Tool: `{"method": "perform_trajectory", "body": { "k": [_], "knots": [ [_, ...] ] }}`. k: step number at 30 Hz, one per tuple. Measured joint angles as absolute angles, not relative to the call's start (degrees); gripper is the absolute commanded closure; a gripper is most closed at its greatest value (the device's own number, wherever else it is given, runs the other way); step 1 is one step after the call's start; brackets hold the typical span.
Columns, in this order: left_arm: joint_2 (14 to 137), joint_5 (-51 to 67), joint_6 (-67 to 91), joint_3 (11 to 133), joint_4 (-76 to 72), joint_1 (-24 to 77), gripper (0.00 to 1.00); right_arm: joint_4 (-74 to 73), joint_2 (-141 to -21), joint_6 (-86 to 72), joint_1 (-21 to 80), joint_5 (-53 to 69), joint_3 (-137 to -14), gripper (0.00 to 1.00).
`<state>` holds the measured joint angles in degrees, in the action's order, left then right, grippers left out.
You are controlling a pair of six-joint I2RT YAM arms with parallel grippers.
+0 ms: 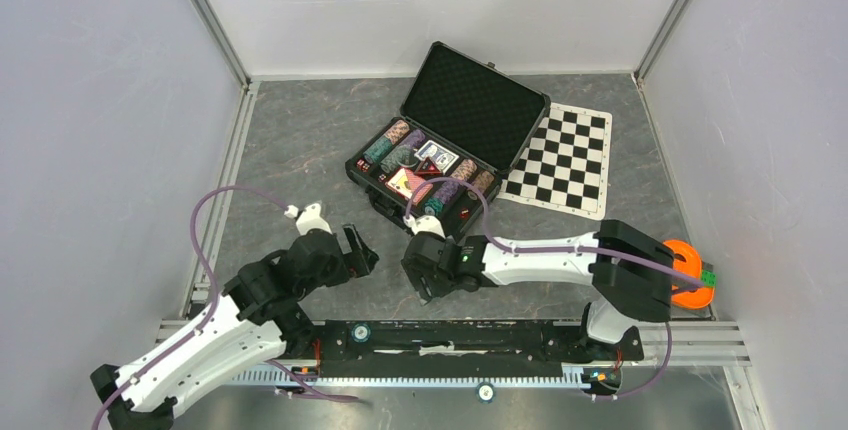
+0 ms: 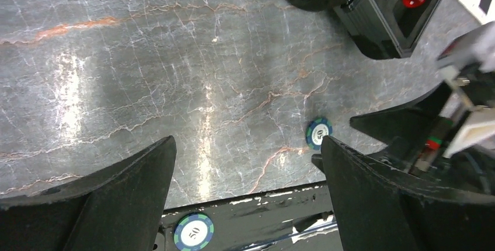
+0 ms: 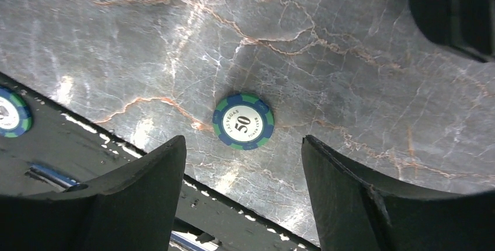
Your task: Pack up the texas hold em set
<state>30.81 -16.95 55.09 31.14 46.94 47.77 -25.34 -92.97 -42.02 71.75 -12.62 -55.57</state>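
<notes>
Right end effector (image 3: 240,146) hovers released over a stray chip (image 3: 243,121), presumably bound for the case (image 1: 474,105) (left end effector (image 2: 246,143) likewise released).

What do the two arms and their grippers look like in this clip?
The left arm and right arm have white shells with black joints, each trailed by a looping purple cable. The left gripper and right gripper each have two broad, black, tapering fingers.

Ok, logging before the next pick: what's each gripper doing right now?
Left gripper: open, empty.
Right gripper: open, holding nothing; a loose 50 chip lies flat below it.
</notes>
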Motion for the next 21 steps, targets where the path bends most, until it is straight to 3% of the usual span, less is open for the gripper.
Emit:
{"method": "perform_trajectory", "body": {
  "k": [21],
  "knots": [
    [26.5,-20.9,58.1,29.9,47.7,47.8,0.00,-34.4,-103.0,-47.3,72.3,-14.2,-64.3,0.48]
  ]
}}
